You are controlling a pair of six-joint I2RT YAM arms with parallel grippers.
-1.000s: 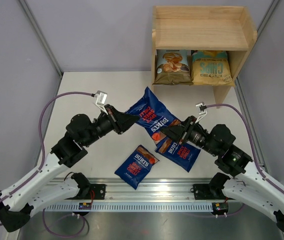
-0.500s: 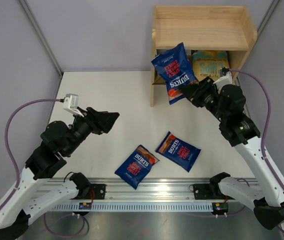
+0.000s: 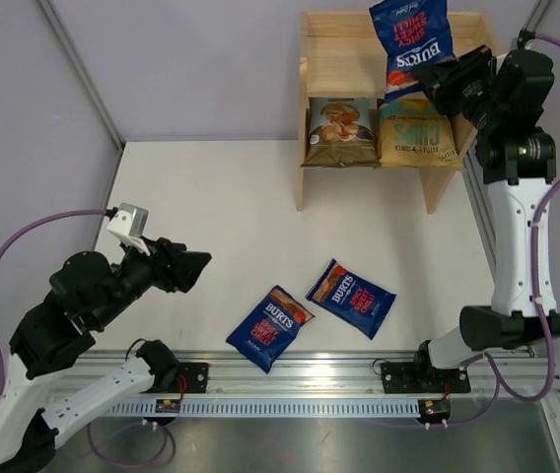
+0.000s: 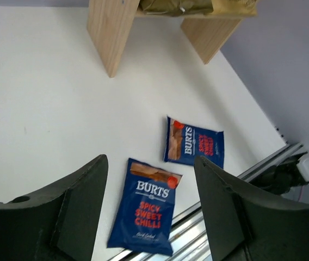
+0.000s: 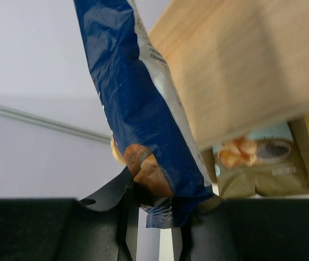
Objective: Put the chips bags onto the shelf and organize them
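The right arm's jaws are pinched narrowly on one end of a small dark blue "BURTS" crisp packet with red-orange lettering (image 3: 413,39). In the right wrist view its two black fingers (image 5: 108,200) clamp the crimped seam just below the packet's printed crisp picture (image 5: 138,109). From above, the packet stands up at the 1 o'clock corner of the scene, over the top tier of the light natural-wood two-tier shelf unit (image 3: 359,61). The grip is at the packet's 4 o'clock end. I cannot tell whether the packet touches the top board.

On the lower tier, a larger pale blue packet with a brown base (image 3: 341,130) stands upright. A larger golden-yellow packet (image 3: 416,133) stands just beside it at 3 o'clock.

The left arm's jaws are spread wide and hold nothing. They hang above the white counter (image 3: 211,217) near its 8 o'clock edge, aimed toward 3 o'clock. The left wrist view looks out between them at two more small dark blue "BURTS" packets lying flat. One (image 3: 269,327) is near the counter's 6 o'clock edge. The other (image 3: 351,298) lies just beside it at 2 o'clock, and a narrow gap separates them. Both lie well apart from the shelf.
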